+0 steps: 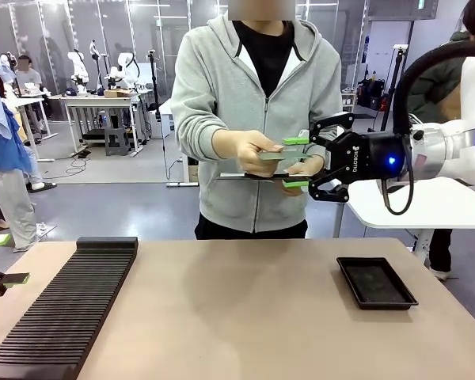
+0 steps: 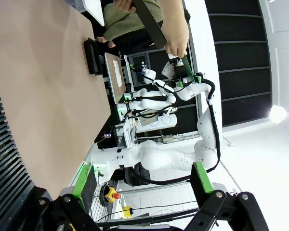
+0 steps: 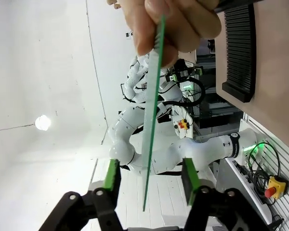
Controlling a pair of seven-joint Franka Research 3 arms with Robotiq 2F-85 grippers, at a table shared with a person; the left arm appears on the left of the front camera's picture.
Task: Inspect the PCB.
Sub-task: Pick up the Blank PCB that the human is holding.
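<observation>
The thin green circuit board (image 3: 153,96) looks light, stiff, fragile: pinch its 6 o'clock edge. The right claw (image 3: 151,168) straddles it, jaws apart.

PCB (image 1: 279,155) between the fingers of my right gripper (image 1: 295,162), person's hand (image 1: 249,146) at its far end, rack (image 1: 71,305) on table (image 1: 237,317) left, tray (image 1: 344,279) right

Tan surface (image 1: 245,317) laid out wide here, and down its left side runs a long black ribbed rack (image 1: 71,305), lying flat right to the near edge. Over on the right, well apart from it, sits a shallow black tray (image 1: 376,283), flat on the surface.
</observation>
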